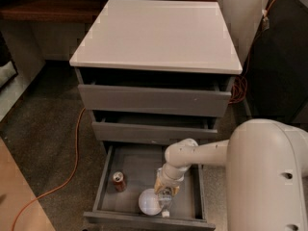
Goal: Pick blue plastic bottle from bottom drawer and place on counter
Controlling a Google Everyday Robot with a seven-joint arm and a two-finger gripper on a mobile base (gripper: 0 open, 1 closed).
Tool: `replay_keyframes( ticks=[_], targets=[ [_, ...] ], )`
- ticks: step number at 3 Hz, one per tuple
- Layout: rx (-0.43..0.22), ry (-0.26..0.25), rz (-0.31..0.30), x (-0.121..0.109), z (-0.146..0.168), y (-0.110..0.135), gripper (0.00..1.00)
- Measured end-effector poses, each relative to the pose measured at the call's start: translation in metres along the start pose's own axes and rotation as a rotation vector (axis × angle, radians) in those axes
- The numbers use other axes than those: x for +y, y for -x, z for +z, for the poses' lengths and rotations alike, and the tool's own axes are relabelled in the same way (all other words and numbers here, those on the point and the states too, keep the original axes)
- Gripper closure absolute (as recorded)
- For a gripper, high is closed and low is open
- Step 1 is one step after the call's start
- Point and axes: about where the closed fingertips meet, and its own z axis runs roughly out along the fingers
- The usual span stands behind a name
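Observation:
The blue plastic bottle is held in my gripper, lifted over the open bottom drawer, near its front, with its white cap toward the drawer front. It hangs near the white round bowl. My gripper reaches over the drawer from the right and grips the bottle's base end, hiding it. The white counter on top of the cabinet is bare.
A red soda can stands at the drawer's left. The two upper drawers are slightly open above my arm. An orange cable runs across the carpet at the left. A dark cabinet stands at the right.

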Motion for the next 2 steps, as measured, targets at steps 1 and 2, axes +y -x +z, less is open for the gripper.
replay_keyframes(
  ticks=[1,2],
  targets=[
    [-0.014,-0.019,-0.082,-0.015,-0.028,0.022,1.0],
    [-0.012,-0.064,-0.186,-0.029,-0.061,0.039,1.0]
  ],
)
